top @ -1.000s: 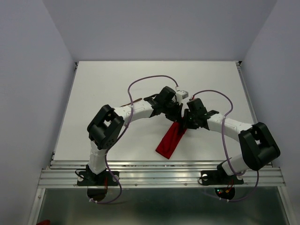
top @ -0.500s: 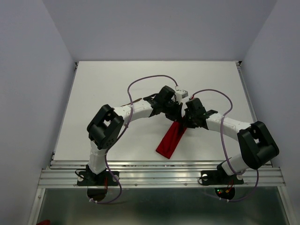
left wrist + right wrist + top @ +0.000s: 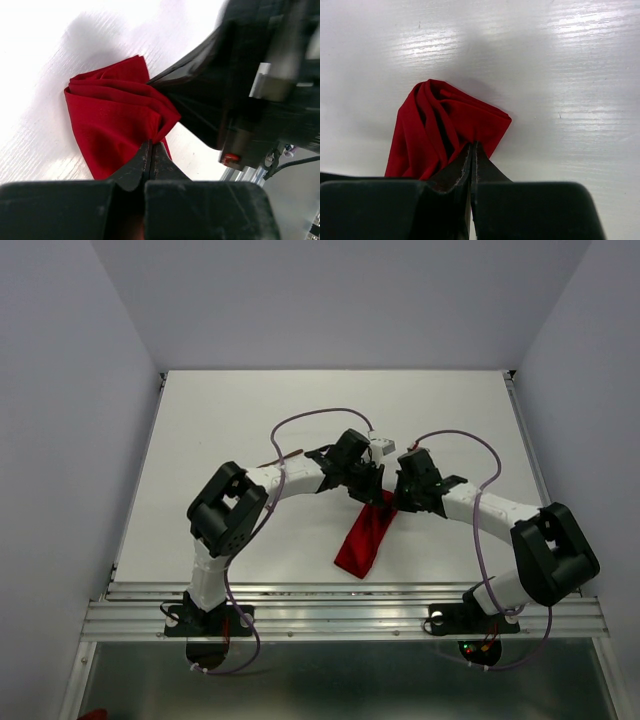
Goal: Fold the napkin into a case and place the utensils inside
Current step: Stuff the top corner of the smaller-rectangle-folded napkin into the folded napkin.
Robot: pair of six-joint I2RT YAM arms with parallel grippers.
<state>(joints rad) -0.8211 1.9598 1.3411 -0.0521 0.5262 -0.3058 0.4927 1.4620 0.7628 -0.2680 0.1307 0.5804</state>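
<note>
Top external view: the napkin (image 3: 364, 540) lies on the white bench (image 3: 220, 420) as a narrow red strip folded lengthwise. It runs slantwise from near-left to far-right, a little right of the bench's middle. Its near end rests flat, short of the bench's near edge. Its far end is bunched where the two arms meet over it. The left claw (image 3: 374, 488) reaches in from the left and the right claw (image 3: 394, 498) from the right, with their tips just beside each other at that far end. A purple cable (image 3: 320, 415) loops above each wrist.

Left wrist view: the left claw's jaws are closed tip against tip, with a small pinch of red cloth caught between them. The cloth draws up into a peak at the tips, and beyond them soft folds lie stacked one over another on the bench. The black body of the right claw fills the right side of this view, with one finger reaching the edge of the folds.

Right wrist view: the right claw's jaws are likewise pressed together on a pinch of the same cloth. From the tips the fabric falls away in several rolled pleats to a rounded end lying on the bench, with a soft shadow beyond it.
</note>
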